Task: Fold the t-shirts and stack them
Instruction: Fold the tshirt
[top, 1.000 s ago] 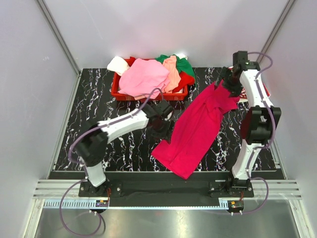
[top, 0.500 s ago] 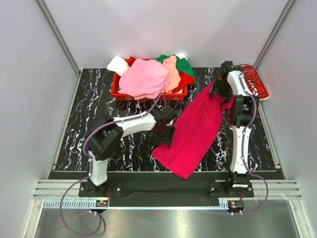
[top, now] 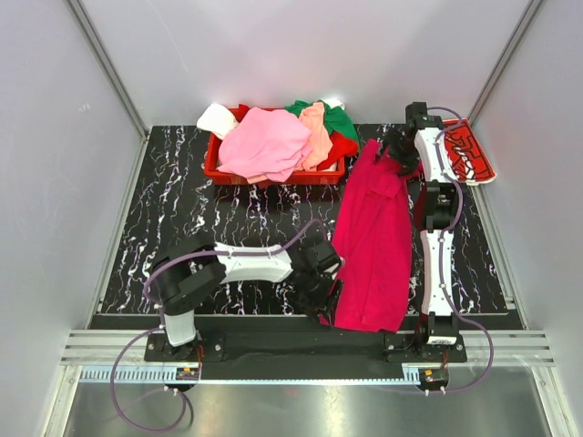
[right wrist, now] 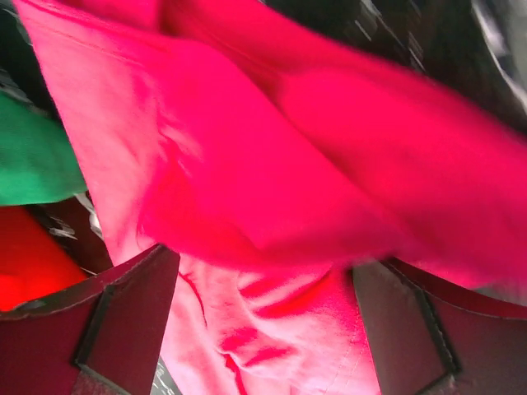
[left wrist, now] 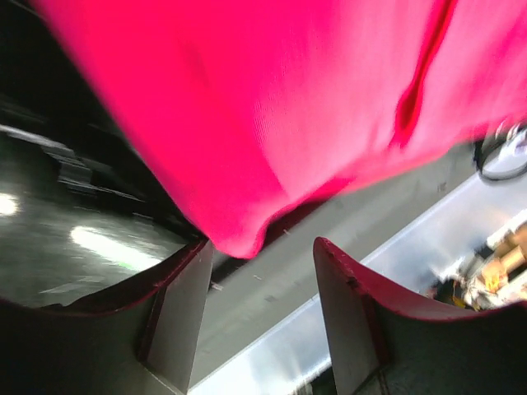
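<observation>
A magenta t-shirt (top: 373,246) lies as a long strip on the black marble table (top: 182,209), running from the back right down to the near edge. My left gripper (top: 326,289) sits at the strip's lower left edge. In the left wrist view its jaws (left wrist: 262,247) stand apart, and the shirt's corner (left wrist: 240,239) hangs just beyond the tips with the gap empty. My right gripper (top: 393,150) is at the strip's far end, jaws (right wrist: 263,259) wide with magenta cloth (right wrist: 288,164) bunched between them. More t-shirts, pink (top: 264,141), peach (top: 317,132), green (top: 343,118) and white (top: 217,118), are heaped in the basket.
The red plastic basket (top: 211,166) stands at the back centre. A red shirt with white script (top: 469,150) lies flat at the back right corner, just right of my right arm. Grey walls enclose the table on three sides. A metal rail (top: 301,350) runs along the near edge.
The magenta shirt swung from a diagonal to a near-straight strip. My left gripper moved toward the near edge and right with its lower end. My right gripper shifted left at the far end.
</observation>
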`<state>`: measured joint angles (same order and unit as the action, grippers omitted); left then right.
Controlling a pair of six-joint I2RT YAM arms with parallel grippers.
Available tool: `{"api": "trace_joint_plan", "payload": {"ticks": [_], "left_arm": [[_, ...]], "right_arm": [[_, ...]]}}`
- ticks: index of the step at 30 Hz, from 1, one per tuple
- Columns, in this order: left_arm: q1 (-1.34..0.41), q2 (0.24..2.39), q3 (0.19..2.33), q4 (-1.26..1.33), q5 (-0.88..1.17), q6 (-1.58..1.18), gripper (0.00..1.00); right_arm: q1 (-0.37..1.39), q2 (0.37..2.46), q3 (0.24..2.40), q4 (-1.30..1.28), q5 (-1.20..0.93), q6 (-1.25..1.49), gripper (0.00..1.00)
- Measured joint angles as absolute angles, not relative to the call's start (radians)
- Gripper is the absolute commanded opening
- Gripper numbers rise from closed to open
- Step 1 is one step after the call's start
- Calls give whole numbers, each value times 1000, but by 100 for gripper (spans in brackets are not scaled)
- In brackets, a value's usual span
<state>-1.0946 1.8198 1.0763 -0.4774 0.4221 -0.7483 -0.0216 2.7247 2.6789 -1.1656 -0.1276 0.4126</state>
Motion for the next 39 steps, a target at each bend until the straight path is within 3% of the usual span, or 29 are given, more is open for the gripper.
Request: {"api": "trace_joint_plan", "payload": {"ticks": [5,8,13,17,21,25,29,32,39], "left_arm": [[-1172,1840,1100,-532,439,-776,61],[-1176,1839,1149,-576,432,-777,64],[-1167,1787,1240,-668,348,-750,67],[-1144,1688,1237,-702,283,-738,67],[-1103,1590,1188,-701,225,-734,66],[-1065,1549,1110,-651,182,-735,63],[-1057,1568,1025,-564,168,-748,66],[-1062,1612,976,-473,169,-777,69],[-1094,1700,964,-340,177,-828,70]], "right_arm": [[-19,2738,2697,-1062,-177,397,100],[-19,2720,2663,-1031,-191,377,100],[-19,2583,2446,-991,-193,347,100],[-17,2321,2129,-1001,-135,365,100],[4,1880,1672,-955,-28,439,100],[144,1450,1254,-960,44,541,100],[282,1206,904,-937,12,683,100],[288,1116,783,-966,-1,757,100],[289,962,788,-987,16,819,100]]}}
